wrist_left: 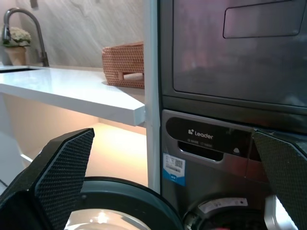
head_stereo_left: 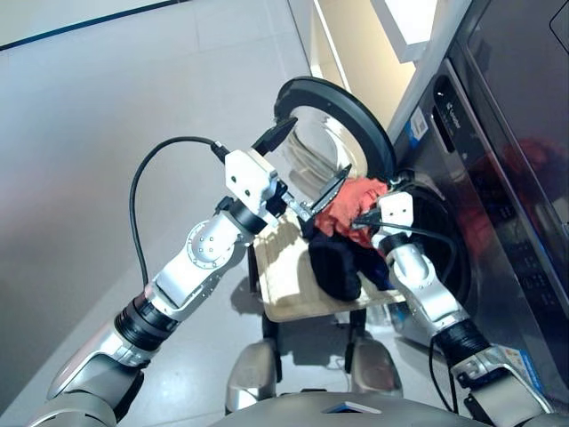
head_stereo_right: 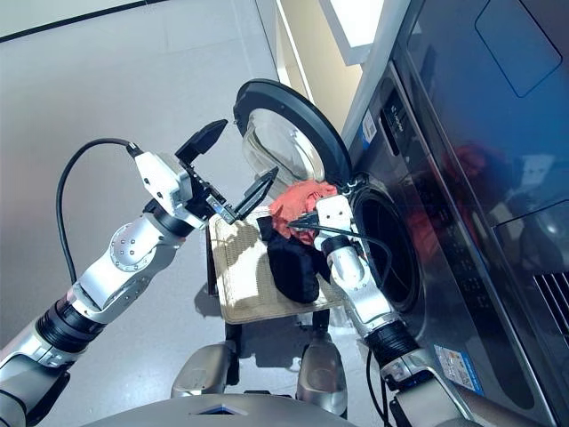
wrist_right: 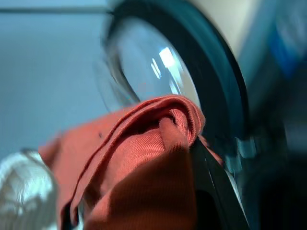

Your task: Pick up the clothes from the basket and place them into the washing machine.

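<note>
One coral-red garment (head_stereo_right: 302,201) is hanging bunched from the right gripper (head_stereo_right: 313,216), whose fingers are clamping it above the basket's (head_stereo_right: 236,294) far end, just beside the washing machine's (head_stereo_right: 462,178) open porthole (head_stereo_right: 391,249), which is lying to the gripper's right. Black clothes (head_stereo_right: 293,262) are lying in the basket below. The left gripper (head_stereo_right: 233,169), fingers spread and empty, is hovering farther from the drum, beside the open door (head_stereo_right: 284,124).

We are looking along the right gripper (wrist_right: 144,211) at a bunched coral-red garment (wrist_right: 144,158) that is filling the lower part of the view and hiding most of the fingers. 1 black finger (wrist_right: 216,191) is showing beside the cloth. Behind it, the black-rimmed glass door (wrist_right: 158,67) is standing open, blurred.
</note>
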Tool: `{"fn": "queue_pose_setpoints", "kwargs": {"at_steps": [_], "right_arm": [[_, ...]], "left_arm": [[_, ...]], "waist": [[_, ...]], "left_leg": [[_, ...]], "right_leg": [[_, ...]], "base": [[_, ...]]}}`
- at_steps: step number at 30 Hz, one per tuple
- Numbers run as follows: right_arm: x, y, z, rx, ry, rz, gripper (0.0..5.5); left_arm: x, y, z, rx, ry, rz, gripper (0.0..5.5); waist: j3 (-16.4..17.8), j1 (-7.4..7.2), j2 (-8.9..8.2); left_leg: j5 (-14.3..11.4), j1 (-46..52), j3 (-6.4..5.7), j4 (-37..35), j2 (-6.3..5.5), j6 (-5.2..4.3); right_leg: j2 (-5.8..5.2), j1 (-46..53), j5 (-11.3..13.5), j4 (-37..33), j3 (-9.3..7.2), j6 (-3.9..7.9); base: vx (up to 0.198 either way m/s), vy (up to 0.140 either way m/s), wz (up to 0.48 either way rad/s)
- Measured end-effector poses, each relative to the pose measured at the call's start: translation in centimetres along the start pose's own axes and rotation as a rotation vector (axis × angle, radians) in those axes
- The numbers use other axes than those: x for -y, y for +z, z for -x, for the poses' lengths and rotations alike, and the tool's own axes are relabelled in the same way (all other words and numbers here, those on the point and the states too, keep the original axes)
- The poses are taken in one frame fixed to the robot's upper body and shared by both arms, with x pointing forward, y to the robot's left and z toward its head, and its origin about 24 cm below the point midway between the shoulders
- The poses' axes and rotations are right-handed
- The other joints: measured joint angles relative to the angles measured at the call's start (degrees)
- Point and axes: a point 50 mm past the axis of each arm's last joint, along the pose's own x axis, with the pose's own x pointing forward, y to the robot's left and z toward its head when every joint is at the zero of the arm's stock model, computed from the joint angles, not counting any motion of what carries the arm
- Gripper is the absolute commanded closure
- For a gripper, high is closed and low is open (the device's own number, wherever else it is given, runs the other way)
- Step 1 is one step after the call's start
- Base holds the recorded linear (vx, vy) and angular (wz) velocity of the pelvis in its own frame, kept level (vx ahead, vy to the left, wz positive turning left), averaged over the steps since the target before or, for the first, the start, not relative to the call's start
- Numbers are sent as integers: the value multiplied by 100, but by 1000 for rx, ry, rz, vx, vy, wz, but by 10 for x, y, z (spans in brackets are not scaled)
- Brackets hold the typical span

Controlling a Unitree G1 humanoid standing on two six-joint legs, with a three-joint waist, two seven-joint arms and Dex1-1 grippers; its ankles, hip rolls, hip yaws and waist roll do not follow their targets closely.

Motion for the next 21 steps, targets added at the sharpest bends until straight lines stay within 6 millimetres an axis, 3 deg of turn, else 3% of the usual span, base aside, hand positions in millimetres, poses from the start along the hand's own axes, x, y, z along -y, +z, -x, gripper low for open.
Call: {"fn": "queue_pose_setpoints", "kwargs": {"at_steps": [5,9,16,21], "right_arm": [[19,-39,13,-164,-149,-46,550],[31,-55,21,-224,-245,-72,550],[47,-71,27,-305,-372,-113,550],[57,-69,20,-309,-484,-168,550]], "left_arm": [[0,0,0,0,5,2,0],[-1,0,0,0,16,5,0],[2,-2,0,3,29,35,0],[6,-11,0,1,83,128,0]], "waist": [[0,-6,0],[-2,-9,1],[-3,-7,1],[-4,5,1]], "left_leg": [[12,17,5,-31,0,5],[43,37,5,-87,-2,4],[43,28,3,-88,-2,4],[43,-118,-33,-32,-2,4]], "right_leg": [[0,0,0,-3,0,0],[1,-4,1,-9,-1,1],[2,-8,1,-12,-4,1],[1,-136,3,15,-5,-3]], "base": [[0,0,0],[0,0,0],[0,0,0],[-79,-21,25]]}}
